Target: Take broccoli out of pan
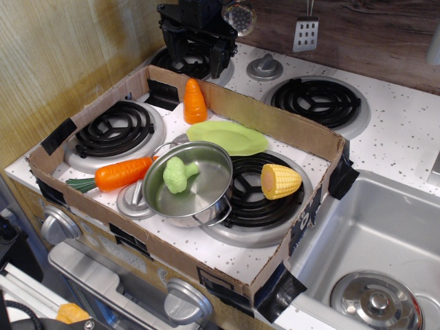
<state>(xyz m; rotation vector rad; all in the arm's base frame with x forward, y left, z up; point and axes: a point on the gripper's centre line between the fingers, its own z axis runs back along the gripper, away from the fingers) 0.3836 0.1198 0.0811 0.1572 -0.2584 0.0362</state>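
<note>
Single view. I see the broccoli, pale lime green with a lumpy head and stubby stem, lying inside the pan against its left inner wall, center frame. The pan is shiny steel with wire loop handles and sits tilted on the front burner. My gripper hangs at top center over the back burner, fingers apart, holding nothing, well apart from the pan.

Bright, even light falls from above, throwing only soft, short shadows. Glare streaks the pan along its inner wall and the sink lid at five o'clock. Focus is fairly sharp; the dark tool at twelve o'clock loses detail.
</note>
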